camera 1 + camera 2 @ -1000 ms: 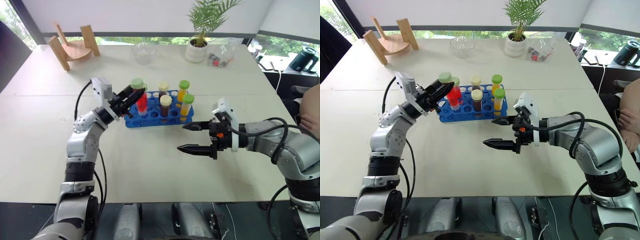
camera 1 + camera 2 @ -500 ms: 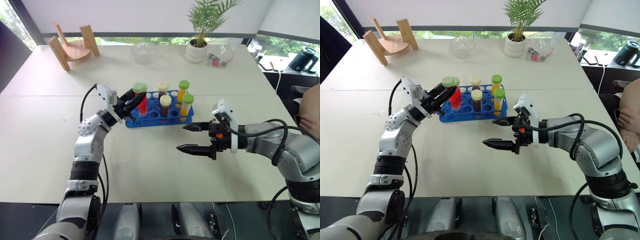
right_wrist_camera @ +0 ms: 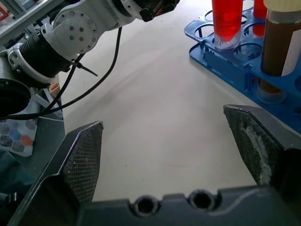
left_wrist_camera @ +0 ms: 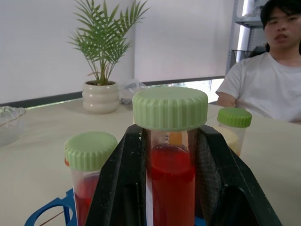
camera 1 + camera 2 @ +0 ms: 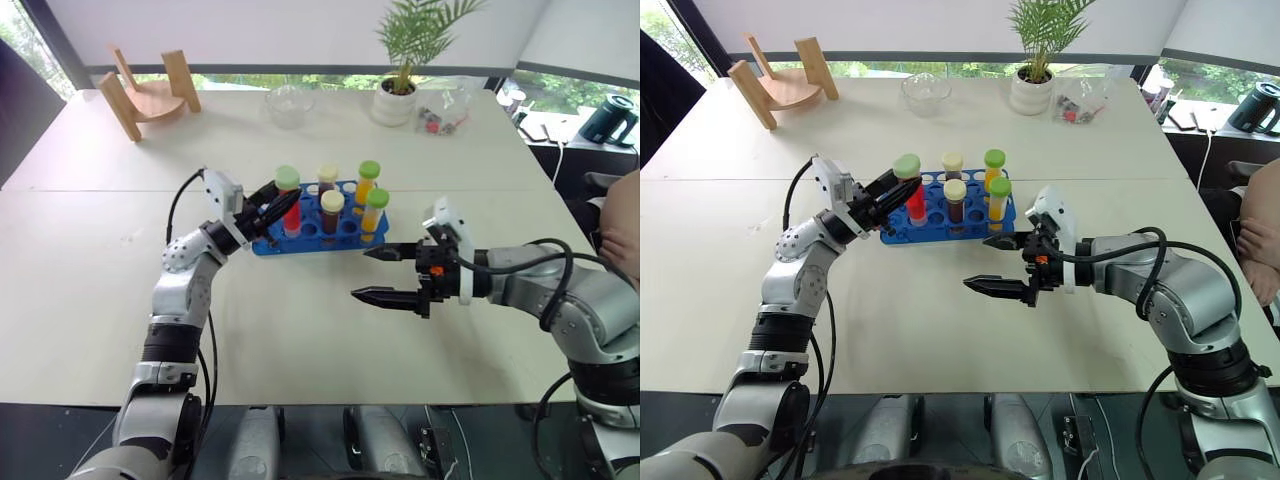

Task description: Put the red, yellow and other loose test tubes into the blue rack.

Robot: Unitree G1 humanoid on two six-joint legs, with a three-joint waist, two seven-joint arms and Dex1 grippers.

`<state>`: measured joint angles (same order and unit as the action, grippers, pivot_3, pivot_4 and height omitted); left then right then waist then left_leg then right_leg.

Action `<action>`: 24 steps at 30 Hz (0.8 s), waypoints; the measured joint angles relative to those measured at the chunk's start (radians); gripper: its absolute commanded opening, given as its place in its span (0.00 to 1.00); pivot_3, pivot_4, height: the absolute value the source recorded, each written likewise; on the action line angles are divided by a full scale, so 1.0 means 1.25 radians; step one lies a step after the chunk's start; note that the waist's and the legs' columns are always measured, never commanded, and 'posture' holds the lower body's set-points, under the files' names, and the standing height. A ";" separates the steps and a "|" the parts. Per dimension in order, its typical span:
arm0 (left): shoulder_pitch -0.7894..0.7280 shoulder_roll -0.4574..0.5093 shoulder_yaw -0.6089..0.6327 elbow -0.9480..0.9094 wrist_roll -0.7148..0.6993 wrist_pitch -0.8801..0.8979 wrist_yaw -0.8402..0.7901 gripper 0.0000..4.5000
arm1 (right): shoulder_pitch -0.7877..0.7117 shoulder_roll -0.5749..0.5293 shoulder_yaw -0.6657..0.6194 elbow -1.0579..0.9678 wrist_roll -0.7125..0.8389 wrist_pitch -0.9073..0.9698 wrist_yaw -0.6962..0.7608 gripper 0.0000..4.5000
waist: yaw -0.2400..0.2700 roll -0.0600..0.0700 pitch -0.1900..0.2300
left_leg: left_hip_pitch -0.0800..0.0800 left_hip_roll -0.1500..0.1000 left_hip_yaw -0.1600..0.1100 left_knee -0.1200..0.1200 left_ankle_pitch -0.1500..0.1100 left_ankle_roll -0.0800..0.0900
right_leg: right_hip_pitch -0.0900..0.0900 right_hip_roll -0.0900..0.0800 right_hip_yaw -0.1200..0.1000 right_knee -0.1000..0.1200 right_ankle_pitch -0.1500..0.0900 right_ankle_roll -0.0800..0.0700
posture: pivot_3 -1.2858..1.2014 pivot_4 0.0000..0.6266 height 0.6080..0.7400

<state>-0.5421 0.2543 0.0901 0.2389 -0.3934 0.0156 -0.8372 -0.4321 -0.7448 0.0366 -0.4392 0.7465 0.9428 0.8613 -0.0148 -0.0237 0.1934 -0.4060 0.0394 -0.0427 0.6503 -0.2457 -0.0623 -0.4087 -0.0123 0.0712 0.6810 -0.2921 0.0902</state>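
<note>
The left gripper point(image 4: 170, 165), its black textured fingers point(image 4: 117, 188) clenched, is grasping a clear plastic tube of red liquid with a ribbed pale-green screw cap point(image 4: 170, 141), holding it upright at the left end of the blue plastic rack of round holes point(image 5: 318, 232). Other capped tubes, brown, orange and red, are standing in that rack. The right gripper point(image 5: 383, 273) is hanging near the rack over the smooth cream table point(image 5: 300, 330), its pointed fingers spread wide and gripping nothing.
</note>
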 measured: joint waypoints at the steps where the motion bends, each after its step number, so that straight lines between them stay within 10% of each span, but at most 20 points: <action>1: 0.000 0.000 0.000 0.000 0.001 0.000 0.002 0.19 | 0.000 0.000 0.000 0.002 -0.001 0.000 0.000 1.00 | 0.000 0.000 0.000 | 0.000 0.000 0.000 0.000 0.000 0.000 | 0.000 0.000 0.000 0.000 0.000 0.000 | 0.52 0.24 1.00; 24: 0.045 0.030 -0.015 -0.027 0.009 0.033 0.013 0.19 | 0.001 0.025 0.021 0.023 -0.026 -0.022 0.002 1.00 | -0.003 0.000 0.000 | 0.000 0.000 0.000 -0.001 0.000 0.000 | 0.000 0.000 0.000 -0.001 0.000 0.000 | 0.52 0.24 1.00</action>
<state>-0.4863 0.2919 0.0710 0.2056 -0.3821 0.0573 -0.8204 -0.4308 -0.7136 0.0632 -0.4103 0.7141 0.9156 0.8634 -0.0184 -0.0237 0.1935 -0.4060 0.0399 -0.0427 0.6487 -0.2457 -0.0623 -0.4091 -0.0118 0.0712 0.6800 -0.2923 0.0901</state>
